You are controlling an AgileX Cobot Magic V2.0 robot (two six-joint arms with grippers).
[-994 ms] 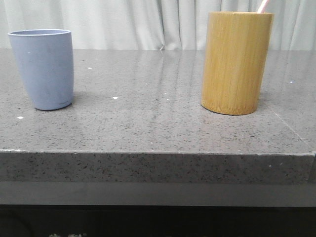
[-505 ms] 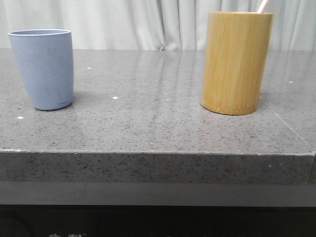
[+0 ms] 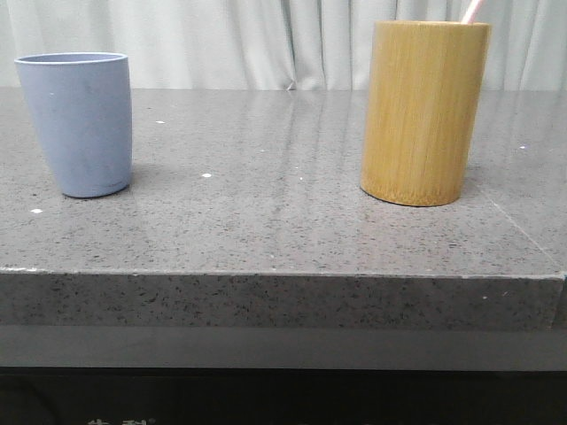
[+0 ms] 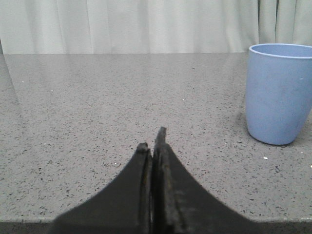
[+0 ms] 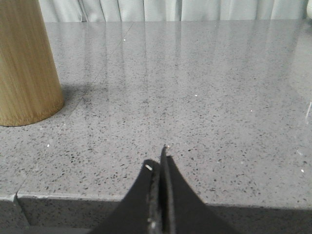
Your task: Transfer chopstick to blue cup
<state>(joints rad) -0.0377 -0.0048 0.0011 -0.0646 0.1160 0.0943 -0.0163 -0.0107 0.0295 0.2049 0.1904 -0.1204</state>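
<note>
Pale periwinkle-blue tumbler (image 3: 77, 122) upright near table's left edge. Tall yellow-brown bamboo cylinder (image 3: 423, 112) near right edge, short pink chopstick end (image 3: 473, 11) poking from its rim. Left gripper (image 4: 153, 139) and right gripper (image 5: 158, 158) at near edge, fingers pressed together, holding nothing.

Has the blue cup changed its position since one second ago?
No. In the front view the blue cup stands at the same spot on the table, equally far left of the bamboo holder.
</note>
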